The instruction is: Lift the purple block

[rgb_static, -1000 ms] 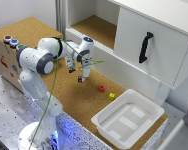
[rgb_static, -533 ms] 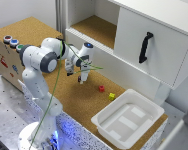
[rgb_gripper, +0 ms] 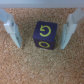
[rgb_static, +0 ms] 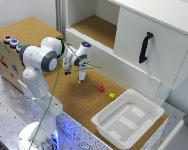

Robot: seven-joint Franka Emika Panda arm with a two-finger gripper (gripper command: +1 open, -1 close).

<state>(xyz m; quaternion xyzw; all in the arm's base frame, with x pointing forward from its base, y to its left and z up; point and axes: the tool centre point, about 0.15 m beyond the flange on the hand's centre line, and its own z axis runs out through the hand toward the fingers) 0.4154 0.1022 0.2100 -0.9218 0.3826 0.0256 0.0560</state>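
Purple block (rgb_gripper: 44, 35) sits btwn spread claw (rgb_gripper: 39, 36) fingers; ext view hides it.

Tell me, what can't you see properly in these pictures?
- Purple block: hidden in the exterior view, behind the end effector; only the wrist view shows it.
- Fingers: the wrist view is blurred, but they are clearly not touching the block.
- Red cube and yellow-green cube: too small for any markings in the exterior view.
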